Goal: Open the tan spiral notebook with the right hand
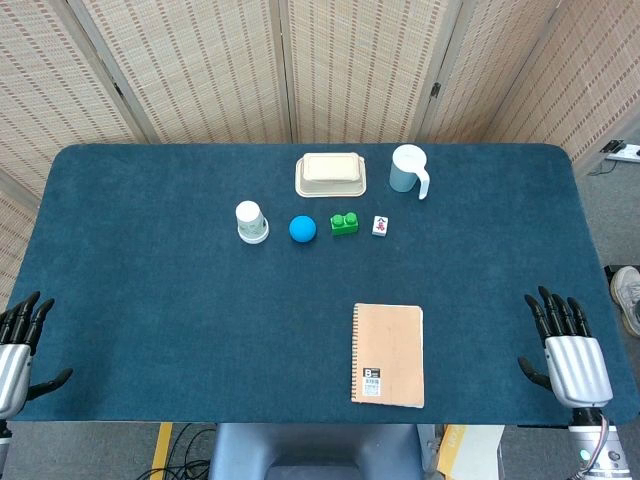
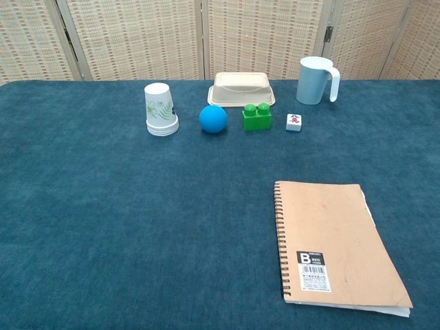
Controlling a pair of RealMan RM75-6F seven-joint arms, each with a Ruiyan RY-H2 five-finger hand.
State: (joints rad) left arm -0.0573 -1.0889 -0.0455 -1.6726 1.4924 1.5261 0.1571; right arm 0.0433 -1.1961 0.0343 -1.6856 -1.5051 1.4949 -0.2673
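Observation:
The tan spiral notebook (image 1: 387, 353) lies closed and flat near the table's front edge, its black wire binding along the left side; the chest view shows the notebook (image 2: 337, 240) large at lower right. My right hand (image 1: 566, 348) hovers at the front right corner, fingers spread and holding nothing, well to the right of the notebook. At the front left corner hovers my left hand (image 1: 20, 345), also open and empty. Neither hand shows in the chest view.
Across the far half of the blue table (image 1: 150, 280) stand a stack of upturned paper cups (image 1: 251, 222), a blue ball (image 1: 302, 229), a green block (image 1: 344, 223), a small white tile (image 1: 380, 226), a cream lidded box (image 1: 331, 173) and a pale blue pitcher (image 1: 409, 169).

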